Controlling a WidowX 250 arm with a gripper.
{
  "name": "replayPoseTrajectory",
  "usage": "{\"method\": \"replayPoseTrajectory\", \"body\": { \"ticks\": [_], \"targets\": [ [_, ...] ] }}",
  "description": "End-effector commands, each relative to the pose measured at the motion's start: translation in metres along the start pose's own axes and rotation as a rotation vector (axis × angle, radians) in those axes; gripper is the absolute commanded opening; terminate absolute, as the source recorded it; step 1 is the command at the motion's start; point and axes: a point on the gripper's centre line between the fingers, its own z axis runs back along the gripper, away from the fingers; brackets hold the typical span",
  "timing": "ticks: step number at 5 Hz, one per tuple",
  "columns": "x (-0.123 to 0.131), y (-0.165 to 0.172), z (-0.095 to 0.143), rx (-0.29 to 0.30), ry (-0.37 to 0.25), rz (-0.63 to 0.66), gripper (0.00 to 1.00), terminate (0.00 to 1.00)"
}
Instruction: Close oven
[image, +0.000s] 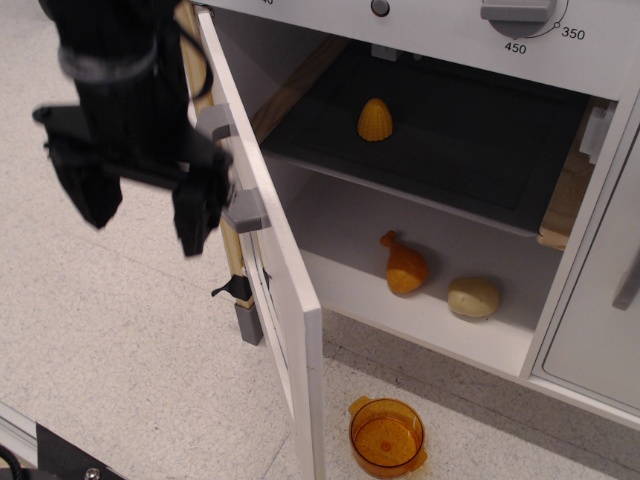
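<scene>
Gripper: black gripper (145, 215) hangs on the outer side of the open door, its two fingers spread and pointing down, holding nothing; the right finger (197, 215) overlaps the grey handle in this view, and contact cannot be confirmed.

Oven: white toy oven (450, 200) fills the upper right of the view; its cavity is wide open, with a grey control panel and dial above.

Door: wide white door (275, 270) is hinged on the left and swung far out toward the camera, seen nearly edge-on, so its window barely shows.

Tray shelf: dark tray shelf (440, 150) sits inside the cavity with a small yellow toy (375, 120) resting on it.

Handle: grey curved handle (235, 205) juts from the door's outer face, partly hidden by the gripper.

Lower contents: an orange toy (405, 266) and a tan toy (473, 296) lie on the white floor of the cavity, clear of the doorway.

Floor item: orange pot (387, 436) stands on the surface just beside the door's bottom free corner.

Risk, sweep: the pot looks close to the door's swing path and may get knocked or jam the door.

Risk, push: a finger could snag behind the handle, or slip off the face, leaving the door ajar.
</scene>
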Motion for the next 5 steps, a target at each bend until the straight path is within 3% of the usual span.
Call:
{"method": "replayPoseTrajectory", "body": {
  "ticks": [1, 3, 5],
  "targets": [
    [-0.006, -0.014, -0.048, -0.031, -0.005, -0.079, 1.0, 0.0],
    [-0.006, -0.043, -0.073, -0.08, 0.013, -0.077, 1.0, 0.0],
    [0.023, -0.083, -0.083, -0.115, 0.004, -0.088, 1.0, 0.0]
  ]
}}
